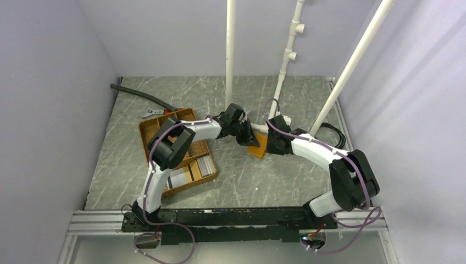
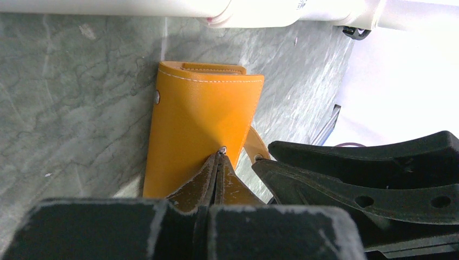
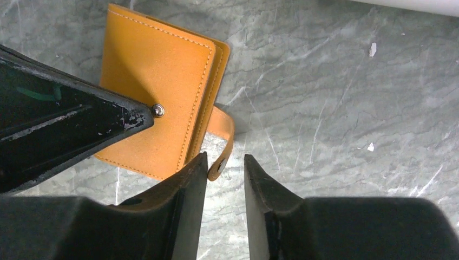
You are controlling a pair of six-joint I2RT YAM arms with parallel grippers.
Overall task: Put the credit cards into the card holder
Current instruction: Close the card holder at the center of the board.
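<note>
Left gripper (image 2: 219,162): shut, tips pressing on the holder's snap stud, pinning it down.
Right gripper (image 3: 224,176): jaws narrowly apart, nothing clamped; the strap's loose end sits at the gap, against one finger.
Cards (image 1: 204,165): lying in the tray (image 1: 151,129), well apart from the holder.
Progress: early, by my read. Strap undone, holder not yet opened, no card seen in it; all loading left.
Strap (image 3: 224,135): unsnapped, curling off the holder's edge.
Holder (image 3: 157,76): orange-tan, pale stitching, folded shut, flat on the table (image 3: 352,108) mid-workspace, just short of the white pipe (image 2: 162,6).
</note>
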